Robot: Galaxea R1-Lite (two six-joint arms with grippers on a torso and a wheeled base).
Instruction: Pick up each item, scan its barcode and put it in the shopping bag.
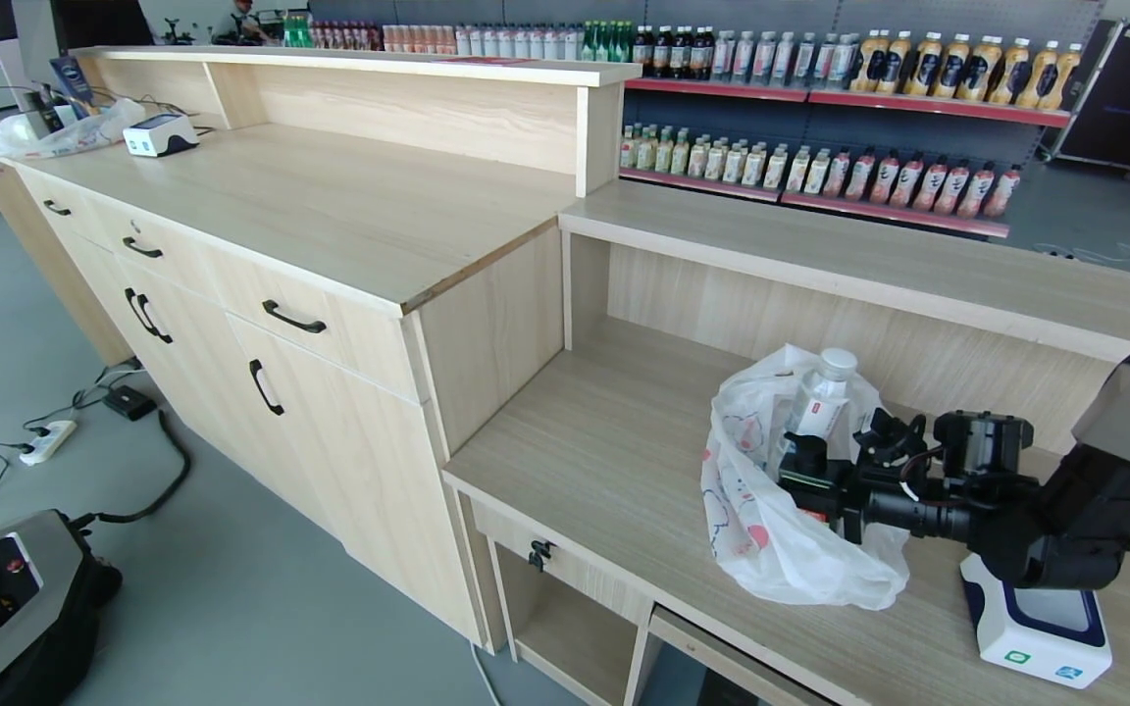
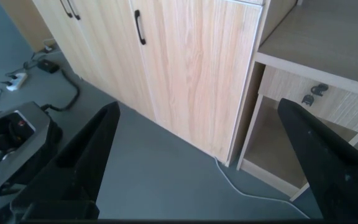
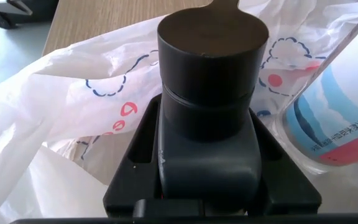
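- A dark, round-capped container point(image 3: 207, 81) is clamped by the right gripper point(image 1: 802, 473) at the white patterned bag point(image 1: 771, 549).
- The left gripper point(image 2: 197, 109) is seen spread wide.

Right hand point(image 1: 805, 479) at the shopping bag point(image 1: 771, 554) mouth, white-capped bottle point(image 1: 823, 394) inside, scanner point(image 1: 1036, 628) near
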